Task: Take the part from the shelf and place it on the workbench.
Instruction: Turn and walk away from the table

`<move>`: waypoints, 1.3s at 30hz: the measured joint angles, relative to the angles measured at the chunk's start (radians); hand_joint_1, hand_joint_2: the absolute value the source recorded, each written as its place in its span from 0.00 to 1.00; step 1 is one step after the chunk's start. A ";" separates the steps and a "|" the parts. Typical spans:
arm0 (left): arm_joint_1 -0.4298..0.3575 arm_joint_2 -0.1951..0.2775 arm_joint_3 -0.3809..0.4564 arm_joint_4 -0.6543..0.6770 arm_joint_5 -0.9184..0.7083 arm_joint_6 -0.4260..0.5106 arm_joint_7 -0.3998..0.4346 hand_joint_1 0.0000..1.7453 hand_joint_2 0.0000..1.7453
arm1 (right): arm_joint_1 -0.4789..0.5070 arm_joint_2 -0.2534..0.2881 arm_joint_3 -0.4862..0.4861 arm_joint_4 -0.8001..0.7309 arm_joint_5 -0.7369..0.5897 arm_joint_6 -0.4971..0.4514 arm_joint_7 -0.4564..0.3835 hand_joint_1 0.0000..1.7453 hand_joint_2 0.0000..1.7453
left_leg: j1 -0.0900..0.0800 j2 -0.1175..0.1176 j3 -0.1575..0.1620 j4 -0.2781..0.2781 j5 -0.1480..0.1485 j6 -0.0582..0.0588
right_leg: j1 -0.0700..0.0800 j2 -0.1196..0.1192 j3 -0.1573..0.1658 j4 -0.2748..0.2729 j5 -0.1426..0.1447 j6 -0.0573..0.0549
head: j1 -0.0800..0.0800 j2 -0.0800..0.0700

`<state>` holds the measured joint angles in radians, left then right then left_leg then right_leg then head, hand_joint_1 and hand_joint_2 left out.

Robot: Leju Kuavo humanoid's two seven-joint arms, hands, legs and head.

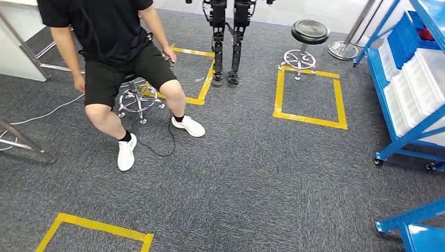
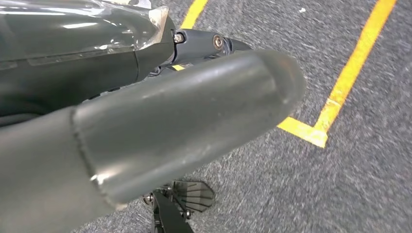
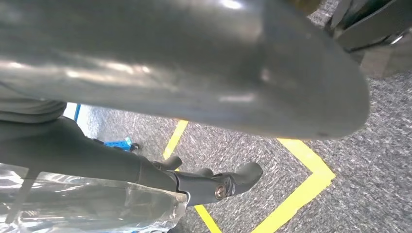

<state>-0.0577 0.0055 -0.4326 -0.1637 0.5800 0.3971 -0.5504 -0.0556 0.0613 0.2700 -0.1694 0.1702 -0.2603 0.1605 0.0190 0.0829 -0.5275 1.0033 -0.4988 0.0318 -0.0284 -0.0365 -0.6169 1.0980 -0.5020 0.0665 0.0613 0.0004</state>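
**On grey carpet, blue shelf at three o'clock**

Across the head view runs a short-pile grey carpet [image 1: 252,178], speckled and slightly mottled, marked with squares of glossy yellow tape [image 1: 309,97]. At three o'clock stands the shelf [image 1: 406,139], a blue painted metal frame on small castors, carrying rows of ribbed white plastic bins [image 1: 414,89] and blue bins [image 1: 401,39] higher up. Something red [image 1: 426,32] sits at the top among the blue bins; whether it is the part cannot be told. A second blue frame corner [image 1: 414,226] shows at five o'clock.

At eleven o'clock a person [image 1: 113,58] in black shirt and shorts, with white shoes, sits on a chrome-legged stool [image 1: 137,100]. At one o'clock is another stool with a round black ridged seat [image 1: 309,31], and at twelve the dark jointed legs of another robot [image 1: 226,42]. A thin cable [image 1: 162,149] loops over the carpet.

Seen from the left wrist, the left hand [image 2: 160,126] hangs over carpet and tape: a thick, smooth grey thumb with a rounded tip, darker fingers [image 2: 209,43] lying out straight beside it, nothing between them. From the right wrist, the right hand [image 3: 194,63] hangs likewise, its glossy thumb broad and blunt, its dark fingers [image 3: 218,182] gently curved and apart from the thumb, holding nothing. Clear crinkled plastic film [image 3: 87,204] wraps the hand's base.
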 joint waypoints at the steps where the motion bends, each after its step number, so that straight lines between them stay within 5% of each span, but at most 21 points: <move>1: 0.001 0.002 0.004 0.000 0.010 0.011 0.007 0.00 0.00 | -0.003 0.003 0.005 0.000 0.010 0.001 0.003 0.00 0.00 | -0.002 0.010 0.004 0.001 -0.005 -0.007 | 0.002 -0.019 0.031 -0.054 0.018 -0.002 | 0.000 0.000; 3: -0.001 0.005 0.018 0.000 0.034 0.039 0.020 0.00 0.00 | -0.009 0.009 0.019 0.000 0.033 0.007 0.006 0.00 0.00 | -0.004 0.028 0.012 0.001 -0.012 -0.022 | 0.011 -0.029 0.047 -0.086 0.032 -0.018 | -0.003 0.000; 5: -0.005 0.003 0.035 -0.001 0.059 0.070 0.029 0.00 0.00 | -0.011 0.012 0.036 0.001 0.057 0.015 0.007 0.00 0.00 | 0.002 0.035 0.020 0.001 -0.018 -0.035 | 0.008 -0.005 0.047 -0.089 0.035 -0.036 | -0.005 0.000; 7: -0.008 -0.002 0.053 -0.001 0.081 0.101 0.033 0.00 0.00 | -0.015 0.014 0.055 0.001 0.080 0.025 0.007 0.00 0.00 | 0.009 -0.012 0.006 0.043 -0.052 -0.044 | 0.002 0.016 0.051 -0.093 0.039 -0.054 | -0.007 0.000; 9: -0.004 -0.006 0.071 -0.001 0.099 0.130 0.035 0.00 0.00 | -0.026 0.015 0.074 0.002 0.101 0.036 0.008 0.00 0.00 | 0.011 -0.070 -0.051 0.167 -0.121 -0.042 | 0.006 0.039 0.053 -0.094 0.042 -0.068 | -0.009 0.000; 11: 0.001 -0.011 0.087 -0.001 0.113 0.156 0.040 0.00 0.00 | -0.037 0.017 0.092 0.002 0.118 0.047 0.009 0.00 0.00 | 0.010 -0.084 -0.113 0.281 -0.159 -0.039 | 0.014 0.068 0.052 -0.093 0.042 -0.073 | -0.009 0.000; 13: 0.005 -0.015 0.102 -0.001 0.123 0.176 0.043 0.00 0.00 | -0.043 0.017 0.109 0.002 0.132 0.055 0.011 0.00 0.00 | 0.010 -0.088 -0.116 0.262 -0.117 -0.033 | 0.018 0.098 0.055 -0.092 0.043 -0.074 | -0.009 0.000; 16: 0.007 -0.020 0.122 0.000 0.135 0.194 0.043 0.00 0.00 | -0.052 0.019 0.131 0.002 0.148 0.066 0.014 0.00 0.00 | 0.012 -0.135 -0.044 0.080 -0.016 -0.026 | 0.022 0.139 0.056 -0.087 0.042 -0.070 | -0.009 0.000; 18: 0.007 -0.023 0.132 0.000 0.142 0.200 0.043 0.00 0.00 | -0.057 0.020 0.143 0.002 0.154 0.071 0.016 0.00 0.00 | 0.008 -0.153 -0.025 0.032 -0.005 -0.022 | 0.024 0.160 0.048 -0.086 0.044 -0.060 | -0.008 0.000; 20: 0.005 -0.028 0.140 -0.001 0.145 0.203 0.042 0.00 0.00 | -0.056 0.021 0.151 0.002 0.157 0.073 0.018 0.00 0.00 | 0.003 -0.132 -0.023 0.024 0.002 -0.011 | 0.021 0.171 0.036 -0.087 0.047 -0.048 | -0.008 0.000; 22: 0.005 -0.032 0.146 -0.001 0.147 0.206 0.042 0.00 0.00 | -0.055 0.021 0.158 0.003 0.160 0.073 0.020 0.00 0.00 | 0.003 -0.109 -0.018 0.010 0.012 0.005 | 0.021 0.127 0.013 -0.053 0.028 -0.044 | -0.006 0.000; 24: 0.008 -0.033 0.151 -0.001 0.150 0.207 0.041 0.00 0.00 | -0.059 0.021 0.163 0.003 0.161 0.073 0.020 0.00 0.00 | 0.000 -0.081 -0.016 0.003 0.016 0.013 | 0.020 0.067 -0.044 0.060 -0.028 -0.047 | -0.003 0.000; 27: 0.011 -0.034 0.159 -0.001 0.154 0.204 0.041 0.00 0.00 | -0.059 0.021 0.165 0.003 0.161 0.073 0.020 0.00 0.00 | -0.003 -0.037 -0.018 0.003 0.015 0.014 | 0.013 0.048 -0.114 0.202 -0.077 -0.037 | -0.002 0.000; 29: 0.010 -0.034 0.163 -0.001 0.154 0.199 0.041 0.00 0.00 | -0.057 0.021 0.165 0.003 0.161 0.072 0.019 0.00 0.00 | -0.003 -0.012 -0.016 0.003 0.012 0.010 | 0.008 0.033 -0.067 0.121 -0.042 -0.018 | -0.002 0.000; 31: 0.011 -0.035 0.166 -0.001 0.154 0.194 0.041 0.00 0.00 | -0.060 0.022 0.165 0.003 0.162 0.071 0.018 0.00 0.00 | -0.006 0.010 -0.010 0.005 0.006 0.001 | 0.009 -0.019 0.014 -0.022 0.004 -0.009 | -0.002 0.000; 33: 0.011 -0.035 0.168 -0.001 0.154 0.192 0.042 0.00 0.00 | -0.063 0.023 0.167 0.002 0.165 0.068 0.018 0.00 0.00 | -0.010 0.032 -0.002 0.006 -0.002 -0.013 | 0.017 -0.048 0.049 -0.086 0.029 -0.020 | -0.003 0.000; 35: 0.008 -0.036 0.169 -0.002 0.154 0.191 0.044 0.00 0.00 | -0.063 0.023 0.170 0.003 0.168 0.066 0.017 0.00 0.00 | -0.008 0.053 0.008 0.003 -0.006 -0.025 | 0.020 -0.026 0.047 -0.089 0.037 -0.036 | -0.004 0.000; 37: 0.005 -0.037 0.170 -0.002 0.154 0.191 0.051 0.00 0.00 | -0.060 0.022 0.171 0.003 0.169 0.066 0.018 0.00 0.00 | -0.001 0.018 0.005 0.025 -0.028 -0.037 | 0.012 -0.002 0.051 -0.094 0.041 -0.053 | -0.006 0.000; 39: 0.007 -0.037 0.170 -0.001 0.155 0.195 0.059 0.00 0.00 | -0.060 0.024 0.172 0.003 0.170 0.068 0.018 0.00 0.00 | 0.004 -0.052 -0.036 0.125 -0.091 -0.041 | 0.006 0.023 0.054 -0.097 0.045 -0.069 | -0.010 0.000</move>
<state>-0.0507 -0.0319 -0.2622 -0.1649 0.7351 0.5920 -0.4912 -0.1160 0.0854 0.4418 -0.1663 0.3406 -0.1922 0.1784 0.0233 0.0311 -0.5637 1.1281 -0.5902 -0.0090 -0.0222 -0.0135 -0.5625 1.0006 -0.4568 -0.0028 0.0517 0.0004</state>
